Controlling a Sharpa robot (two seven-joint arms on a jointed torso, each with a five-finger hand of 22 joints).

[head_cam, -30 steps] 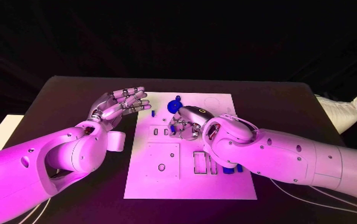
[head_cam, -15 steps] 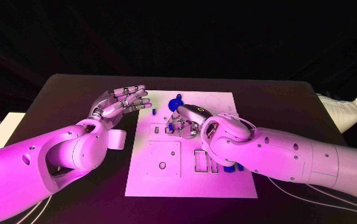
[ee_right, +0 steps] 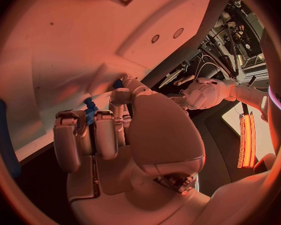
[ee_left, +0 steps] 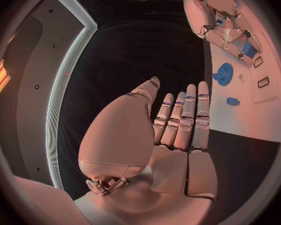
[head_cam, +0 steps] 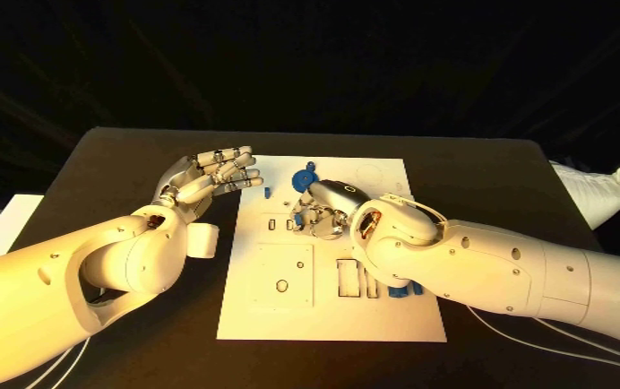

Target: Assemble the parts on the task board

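On the black table (head_cam: 116, 151) lies the white task board (head_cam: 330, 308), with both hands over or beside its far half. Over the board's upper middle, the right hand (head_cam: 331, 208) is turned fingers-down, its fingers curled around a small blue part (head_cam: 298, 221) above the board's surface; the right wrist view shows a blue piece (ee_right: 89, 110) pinched between the fingertips (ee_right: 120, 97) above the white plate. That part does not yet sit in a slot.

Just beyond this hand, toward the far edge of the board, a blue gear-shaped part (head_cam: 305, 179) lies on the plate, close to the knuckles yet apart from them. A small blue peg (head_cam: 268, 195) lies near the board's left edge, between the two hands. At the near side of the right forearm, more blue parts (head_cam: 402, 290) lie beside the rectangular slots (head_cam: 348, 279).

Off the board's left edge, the left hand (head_cam: 213, 177) hovers with fingers stretched straight and side by side, holding nothing. From its wrist view, the gear (ee_left: 223, 74) and the peg (ee_left: 233, 101) lie on the board past its fingertips (ee_left: 202, 87), untouched.
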